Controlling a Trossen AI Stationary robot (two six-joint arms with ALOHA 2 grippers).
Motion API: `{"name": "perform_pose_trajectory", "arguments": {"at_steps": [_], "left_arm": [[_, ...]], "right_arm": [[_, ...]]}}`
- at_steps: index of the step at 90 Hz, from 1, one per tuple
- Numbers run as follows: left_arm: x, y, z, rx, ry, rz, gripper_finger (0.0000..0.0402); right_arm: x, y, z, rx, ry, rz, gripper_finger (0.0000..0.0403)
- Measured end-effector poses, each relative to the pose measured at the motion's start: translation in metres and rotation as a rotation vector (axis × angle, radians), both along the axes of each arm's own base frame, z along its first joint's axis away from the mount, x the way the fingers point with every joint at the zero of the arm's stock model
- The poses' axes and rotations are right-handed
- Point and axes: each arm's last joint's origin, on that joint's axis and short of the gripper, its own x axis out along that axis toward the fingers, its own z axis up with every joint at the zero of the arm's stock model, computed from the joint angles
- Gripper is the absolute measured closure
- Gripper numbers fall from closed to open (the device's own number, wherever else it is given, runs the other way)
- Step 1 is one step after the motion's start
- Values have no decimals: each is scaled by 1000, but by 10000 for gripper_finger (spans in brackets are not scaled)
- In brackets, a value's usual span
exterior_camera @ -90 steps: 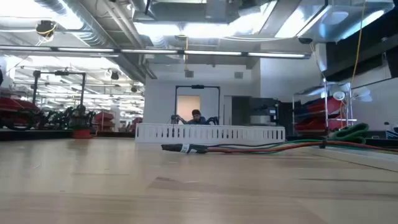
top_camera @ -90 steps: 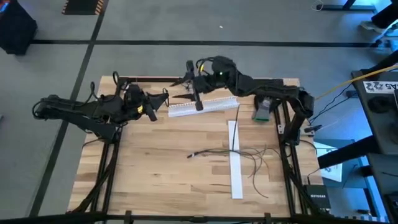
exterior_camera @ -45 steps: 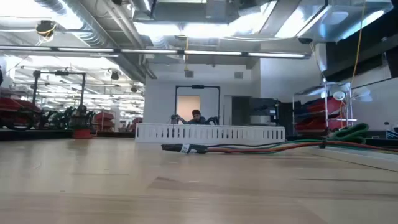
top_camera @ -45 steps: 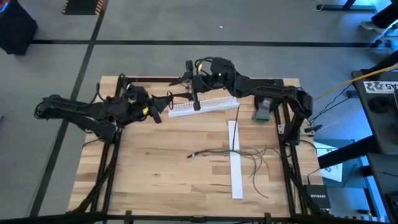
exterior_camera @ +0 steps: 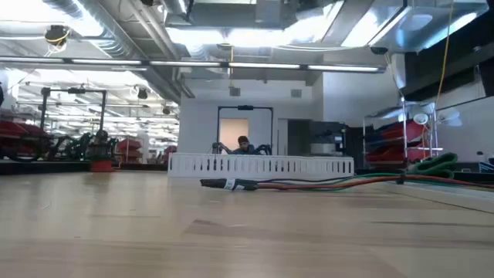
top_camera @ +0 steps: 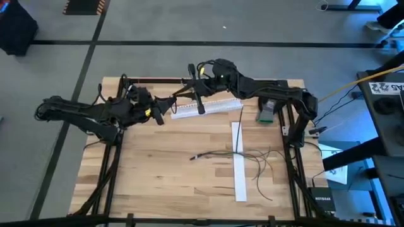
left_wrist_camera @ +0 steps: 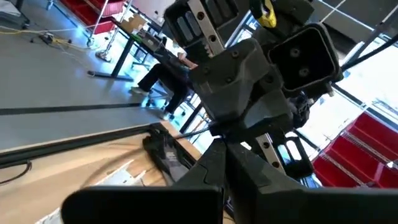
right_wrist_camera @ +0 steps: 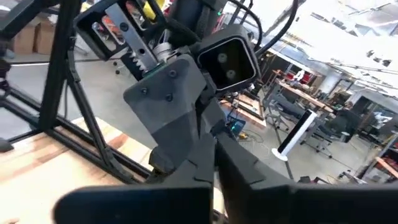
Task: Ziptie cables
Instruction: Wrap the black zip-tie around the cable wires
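Currently the left gripper [top_camera: 169, 103] and right gripper [top_camera: 184, 88] are meeting, apparently pinching one thin strip between them; a slip risks dropping it away from the cables [top_camera: 252, 161].

left gripper [top_camera: 172, 101] moved toward the right gripper [top_camera: 188, 85], now nearly meeting above the table's far edge

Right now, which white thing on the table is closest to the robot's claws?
The white slotted strip at the table's far edge, just under the right gripper. The other white strip lies mid-table, crossing the cables.
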Motion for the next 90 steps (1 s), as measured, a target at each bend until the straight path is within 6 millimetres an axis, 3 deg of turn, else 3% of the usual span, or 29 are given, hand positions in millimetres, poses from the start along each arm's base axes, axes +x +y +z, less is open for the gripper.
{"name": "perform_pose_trajectory", "arguments": {"at_steps": [71,90], "left_arm": [[-1,4,-16,-36,146,46,401],[-1,4,-19,-33,166,50,401]], "right_arm": [[-37,-1,39,4,-38,-84,403],[-37,-2,37,10,-11,-106,403]]}}
